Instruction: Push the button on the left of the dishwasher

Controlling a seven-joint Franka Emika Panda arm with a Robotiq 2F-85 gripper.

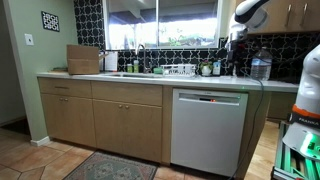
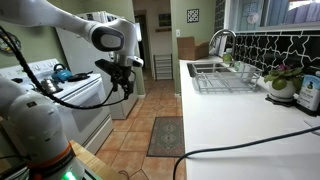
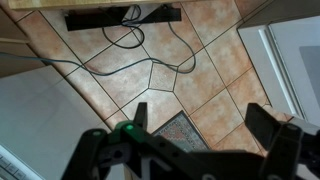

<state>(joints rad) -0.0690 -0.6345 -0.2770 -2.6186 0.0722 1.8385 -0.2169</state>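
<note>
Approach phase. The dishwasher [image 1: 208, 135] stands under the kitchen counter [image 1: 100, 77], just beside the tan cabinet doors [image 1: 100, 115]. Its flat front is upright and faces the room, and its dark control strip [image 1: 208, 97] runs horizontally along the top edge. The hand [image 3: 200, 112], fingers apart and empty, hangs high over the tiled floor [image 3: 150, 60], well apart from the panel. The next move probably calls for descending and aiming a fingertip at the strip's left end.
</note>
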